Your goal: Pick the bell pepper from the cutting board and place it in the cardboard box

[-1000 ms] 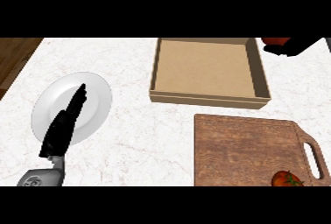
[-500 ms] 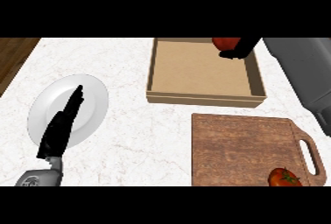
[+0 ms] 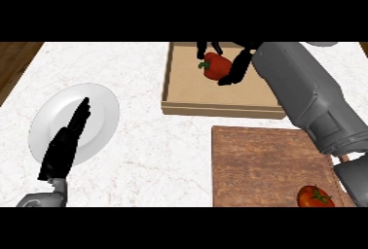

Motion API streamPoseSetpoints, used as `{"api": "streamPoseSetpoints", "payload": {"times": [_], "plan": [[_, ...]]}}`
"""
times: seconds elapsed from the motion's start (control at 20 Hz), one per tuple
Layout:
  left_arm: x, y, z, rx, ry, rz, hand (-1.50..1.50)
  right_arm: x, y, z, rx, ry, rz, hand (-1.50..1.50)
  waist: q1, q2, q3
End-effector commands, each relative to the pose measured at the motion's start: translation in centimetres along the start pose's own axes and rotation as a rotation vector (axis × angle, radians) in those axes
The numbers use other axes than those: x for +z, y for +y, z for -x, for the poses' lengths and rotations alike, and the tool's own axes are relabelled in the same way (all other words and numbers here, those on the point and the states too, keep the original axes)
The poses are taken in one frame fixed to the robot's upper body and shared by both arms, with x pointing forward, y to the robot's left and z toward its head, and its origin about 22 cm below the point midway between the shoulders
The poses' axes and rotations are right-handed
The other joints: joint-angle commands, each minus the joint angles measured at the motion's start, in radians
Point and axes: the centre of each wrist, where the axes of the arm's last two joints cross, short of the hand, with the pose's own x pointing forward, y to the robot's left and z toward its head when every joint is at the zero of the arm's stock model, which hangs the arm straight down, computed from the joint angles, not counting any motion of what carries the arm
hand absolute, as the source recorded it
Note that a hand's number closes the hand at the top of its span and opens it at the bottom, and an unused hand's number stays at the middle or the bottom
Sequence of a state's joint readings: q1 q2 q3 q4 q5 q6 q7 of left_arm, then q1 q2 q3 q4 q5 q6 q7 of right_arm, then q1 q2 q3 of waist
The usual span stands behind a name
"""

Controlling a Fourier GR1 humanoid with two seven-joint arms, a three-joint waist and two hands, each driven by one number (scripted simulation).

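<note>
- You're looking at a white marbled counter [image 3: 144,68].
- The cardboard box [image 3: 215,104] sits on it at the far side.
- A white plate [image 3: 97,114] lies left of the box.
- The wooden cutting board [image 3: 255,165] lies just nearer than the box.

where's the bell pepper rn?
Head view, upper right: the bell pepper is held by the right hand over the cardboard box, beyond the cutting board.
</note>
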State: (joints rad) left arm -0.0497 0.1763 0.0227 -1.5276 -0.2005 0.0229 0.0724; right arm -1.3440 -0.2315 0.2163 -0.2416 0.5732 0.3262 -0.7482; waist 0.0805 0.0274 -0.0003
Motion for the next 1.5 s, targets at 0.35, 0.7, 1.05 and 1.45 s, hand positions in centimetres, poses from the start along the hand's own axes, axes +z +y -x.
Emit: {"api": "streamPoseSetpoints", "payload": {"times": [0.35, 0.7, 1.05, 1.45], "plan": [[-0.7, -0.3, -0.8, 0.007, -0.006, -0.001, 0.0, -1.1, 3.1, 0.7, -0.247, -0.053, 0.097, -1.5, -0.005, 0.006, 0.001], [-0.3, -0.3, -0.6, -0.017, -0.026, -0.009, 0.0, 1.1, 0.3, 1.5, -0.537, -0.043, 0.324, -1.5, 0.01, 0.016, 0.001], [-0.3, -0.4, -2.6, 0.0, -0.048, 0.02, 0.0, 6.8, -4.6, 2.9, -0.687, 0.007, 0.507, -1.5, 0.038, 0.023, 0.003], [-1.2, -0.9, -2.7, -0.007, -0.069, 0.037, 0.0, 13.9, -8.3, 4.1, -0.695, 0.07, 0.67, -1.5, 0.062, 0.055, 0.005]]}}
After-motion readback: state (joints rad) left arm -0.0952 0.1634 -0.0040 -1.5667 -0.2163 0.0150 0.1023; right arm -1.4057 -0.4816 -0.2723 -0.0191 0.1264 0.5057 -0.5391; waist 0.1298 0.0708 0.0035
